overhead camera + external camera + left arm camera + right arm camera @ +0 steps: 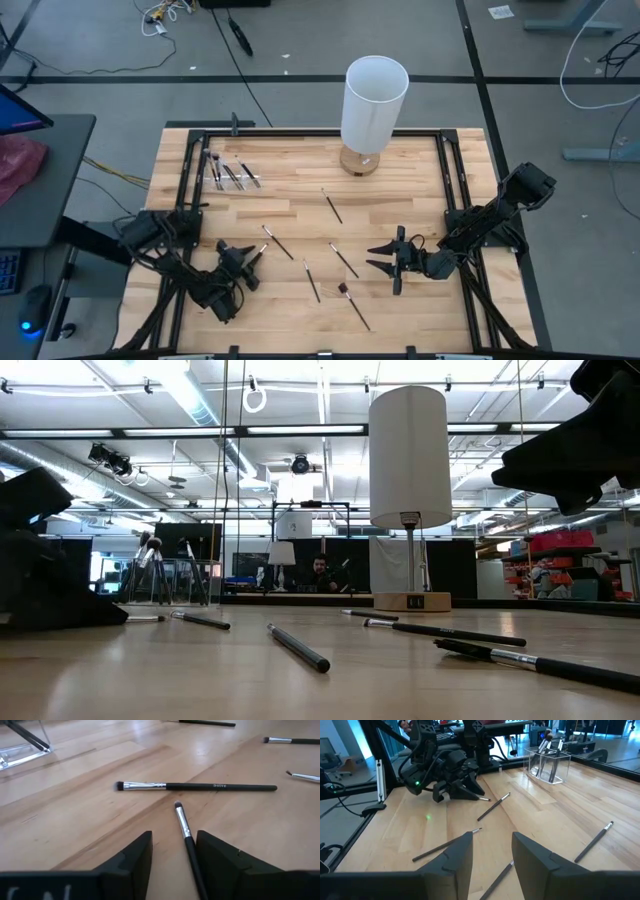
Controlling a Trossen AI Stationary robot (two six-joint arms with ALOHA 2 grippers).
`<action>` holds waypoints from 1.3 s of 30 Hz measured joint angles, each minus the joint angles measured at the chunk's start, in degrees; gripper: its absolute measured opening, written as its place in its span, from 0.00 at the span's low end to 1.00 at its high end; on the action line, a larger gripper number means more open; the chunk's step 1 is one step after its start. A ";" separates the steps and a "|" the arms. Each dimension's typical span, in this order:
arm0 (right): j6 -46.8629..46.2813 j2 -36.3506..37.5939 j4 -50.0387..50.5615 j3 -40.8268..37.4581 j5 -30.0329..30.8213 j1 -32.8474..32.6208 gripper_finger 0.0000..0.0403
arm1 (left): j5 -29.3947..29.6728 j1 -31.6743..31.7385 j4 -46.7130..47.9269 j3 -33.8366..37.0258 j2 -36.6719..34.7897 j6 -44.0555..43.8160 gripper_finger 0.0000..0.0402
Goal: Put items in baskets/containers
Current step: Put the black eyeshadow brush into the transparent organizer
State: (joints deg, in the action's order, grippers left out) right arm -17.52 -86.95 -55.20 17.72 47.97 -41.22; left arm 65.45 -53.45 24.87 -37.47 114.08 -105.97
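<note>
Several thin black makeup brushes lie flat on the wooden table (300, 215). A clear plastic container (228, 172) near the far left corner has several brushes standing in it (549, 764). My left gripper (247, 260) is low at the near left and open. Its fingers stand on either side of one brush (186, 832) without touching it, and another brush (195, 786) lies crosswise just ahead. My right gripper (384, 257) is open at the near right, pointing toward the table's left, with a brush (343, 260) ahead of it (492, 852).
A tall white cylinder on a wooden base (372, 105) stands at the far middle. Black frame rails (455, 190) run along the table's sides. More brushes lie at the centre (332, 206) and toward the near edge (352, 305). A person shows far behind the table (318, 570).
</note>
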 joint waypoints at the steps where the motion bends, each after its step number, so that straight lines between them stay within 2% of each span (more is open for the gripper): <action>1: 0.00 0.01 0.00 0.00 0.00 -0.01 0.34 | -0.08 -0.18 -0.01 0.00 0.04 0.02 0.39; 14: 0.01 0.01 0.00 0.00 0.00 0.03 0.34 | -1.27 -2.47 -1.15 0.00 0.18 -1.58 0.05; 24: 0.34 0.01 -0.01 0.00 0.01 0.05 0.34 | -0.43 -2.62 -2.70 0.11 -0.92 -2.55 0.04; 33: -0.02 0.01 -0.07 0.00 0.45 0.07 0.34 | -3.39 -0.93 -6.08 -0.22 -7.33 5.64 0.04; 39: -0.02 -0.01 -0.09 0.00 0.59 0.39 0.34 | 3.43 0.28 -12.17 -0.12 -8.50 14.17 0.04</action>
State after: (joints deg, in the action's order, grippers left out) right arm -17.54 -86.96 -55.29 17.72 48.56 -40.83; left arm 68.88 -53.17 12.70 -37.60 105.58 -91.80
